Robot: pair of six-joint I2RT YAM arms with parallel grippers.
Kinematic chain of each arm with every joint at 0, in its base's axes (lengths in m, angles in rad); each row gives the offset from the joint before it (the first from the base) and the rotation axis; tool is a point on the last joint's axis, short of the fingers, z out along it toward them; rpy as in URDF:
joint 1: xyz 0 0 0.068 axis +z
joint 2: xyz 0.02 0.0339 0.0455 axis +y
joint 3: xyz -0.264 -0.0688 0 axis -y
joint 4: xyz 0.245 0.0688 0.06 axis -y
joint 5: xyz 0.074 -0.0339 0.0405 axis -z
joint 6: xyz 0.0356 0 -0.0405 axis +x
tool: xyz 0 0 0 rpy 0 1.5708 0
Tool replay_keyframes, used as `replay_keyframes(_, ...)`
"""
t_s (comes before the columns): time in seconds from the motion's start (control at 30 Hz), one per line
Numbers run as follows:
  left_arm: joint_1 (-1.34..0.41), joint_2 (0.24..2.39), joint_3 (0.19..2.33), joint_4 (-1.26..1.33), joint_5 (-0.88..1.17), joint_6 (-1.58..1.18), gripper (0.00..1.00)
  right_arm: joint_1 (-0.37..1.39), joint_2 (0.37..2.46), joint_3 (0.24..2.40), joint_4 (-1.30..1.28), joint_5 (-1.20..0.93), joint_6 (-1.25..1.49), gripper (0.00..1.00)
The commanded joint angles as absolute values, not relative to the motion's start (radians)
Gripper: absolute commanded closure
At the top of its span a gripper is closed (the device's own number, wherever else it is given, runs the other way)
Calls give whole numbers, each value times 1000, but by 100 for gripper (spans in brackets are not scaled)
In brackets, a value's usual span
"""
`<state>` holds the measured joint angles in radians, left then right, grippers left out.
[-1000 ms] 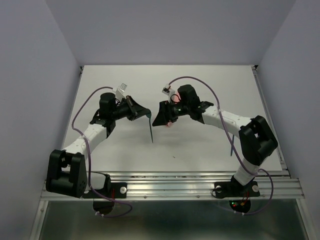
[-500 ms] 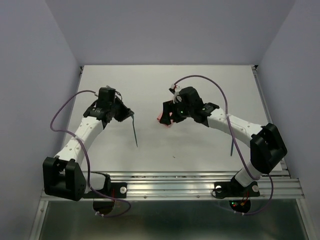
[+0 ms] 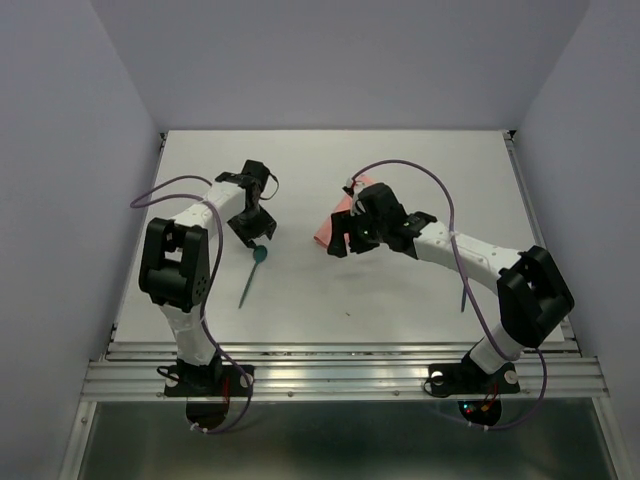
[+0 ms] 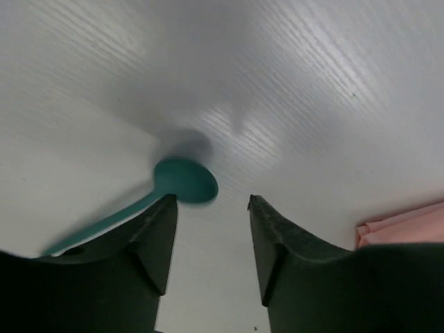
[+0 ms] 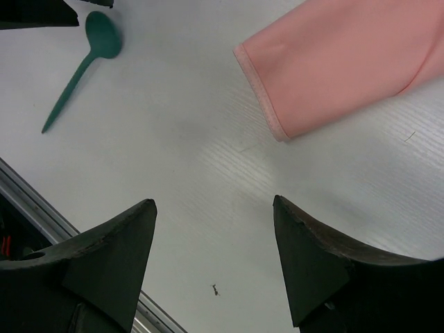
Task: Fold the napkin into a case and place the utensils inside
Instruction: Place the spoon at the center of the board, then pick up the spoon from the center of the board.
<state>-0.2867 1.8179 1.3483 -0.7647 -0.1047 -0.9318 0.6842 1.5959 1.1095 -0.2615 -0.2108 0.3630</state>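
By the left tool (image 4: 211, 208), spoon (image 4: 186, 182) now lies released.

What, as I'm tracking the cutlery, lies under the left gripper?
The teal spoon on the table, its bowl just beyond the open left gripper. One finger covers part of its handle in the wrist view; nothing sits between the jaws.

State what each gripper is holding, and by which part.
Nothing. Both the left gripper and right gripper are open; the spoon lies on the table.

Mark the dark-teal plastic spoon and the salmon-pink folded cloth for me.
Dark-teal plastic spoon (image 5: 77, 78): right wrist view, middle of the handle.
Salmon-pink folded cloth (image 5: 333, 66): right wrist view, flat top layer.
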Motion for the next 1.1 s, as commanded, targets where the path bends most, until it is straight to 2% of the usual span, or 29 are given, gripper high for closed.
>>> replay_keyframes(0.0,-305,1705,1327,-704,-63,-881,27,699,1560,1089,-244,-181,357,27)
replay_keyframes(0.03,-305,1686,1319,-686,-58,-871,23,699,1560,1085,-244,-175,359,27)
replay_keyframes(0.1,-305,1652,1310,-643,-57,-855,6,722,1566,1081,-242,-170,359,27)
replay_keyframes(0.3,-301,1516,1241,-520,-26,-776,6,804,1624,1123,-245,-95,356,27)
replay_keyframes(0.5,-249,1421,1125,-569,-55,-824,16,818,1652,1135,-232,-68,370,27)
replay_keyframes(0.63,-248,1372,1002,-588,26,-874,17,818,1655,1131,-233,-52,359,27)
replay_keyframes(0.73,-250,1341,878,-575,14,-919,15,818,1657,1132,-233,-46,351,26)
replay_keyframes(1.07,-242,1316,753,-494,11,-1029,12,818,1666,1131,-244,-57,333,25)
